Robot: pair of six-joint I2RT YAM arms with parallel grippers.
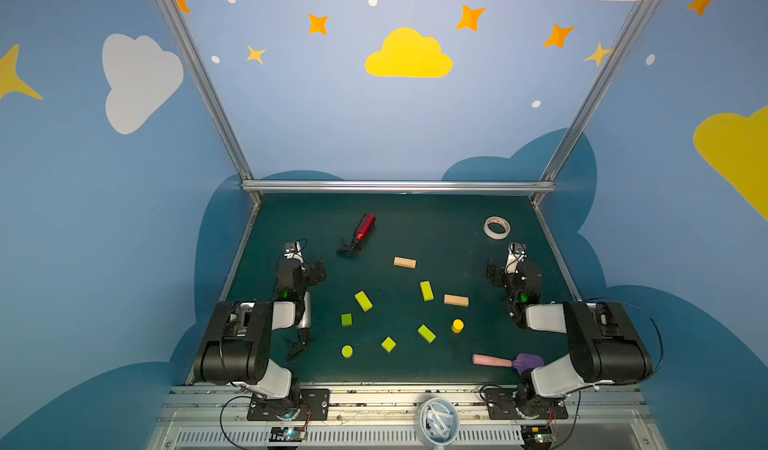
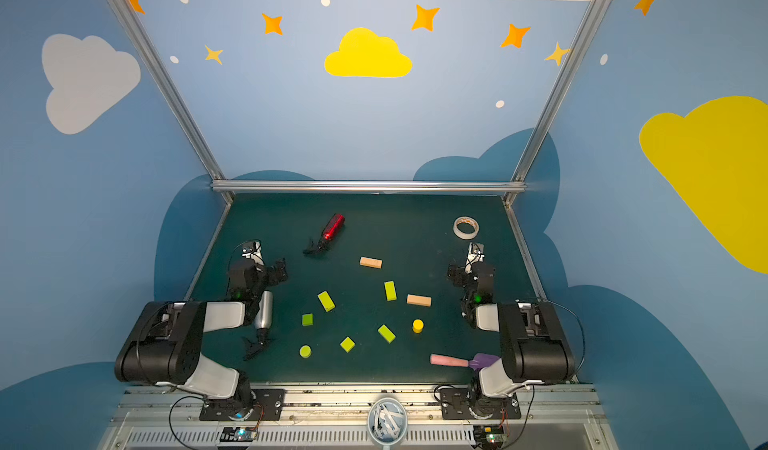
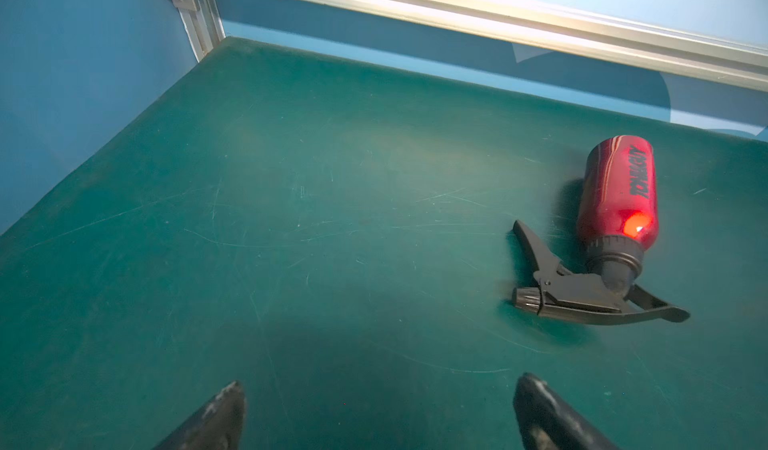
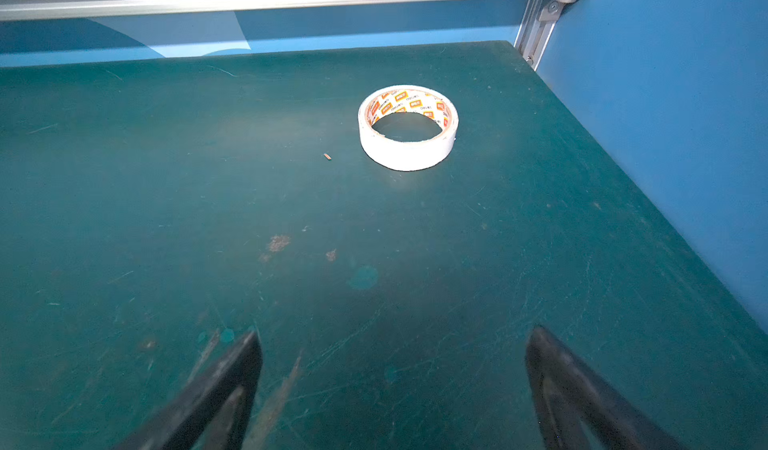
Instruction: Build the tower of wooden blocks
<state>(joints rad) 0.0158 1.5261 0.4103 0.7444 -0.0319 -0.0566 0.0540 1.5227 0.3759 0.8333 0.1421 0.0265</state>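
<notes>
The wood blocks lie scattered singly on the green mat (image 1: pixel 415 227) in both top views, none stacked. Two tan bars (image 1: pixel 404 262) (image 1: pixel 456 300) lie toward the right. Three lime bars (image 1: pixel 363 301) (image 1: pixel 427 291) (image 1: pixel 427 333), two lime cubes (image 1: pixel 346 319) (image 1: pixel 388 344), a yellow cylinder (image 1: pixel 457 325) and a lime cylinder (image 1: pixel 347 351) lie nearer the front. No tower is in view. My left gripper (image 1: pixel 316 270) (image 3: pixel 381 383) hovers open at the left edge, empty. My right gripper (image 1: pixel 492 273) (image 4: pixel 394 333) hovers open at the right edge, empty.
A red spray bottle (image 1: pixel 365 225) (image 3: pixel 617 194) lies at the back left. A white tape roll (image 1: pixel 497 227) (image 4: pixel 407 153) sits at the back right. A silver spray bottle (image 1: pixel 306 313) lies by the left arm. A pink-handled purple tool (image 1: pixel 492 360) lies front right.
</notes>
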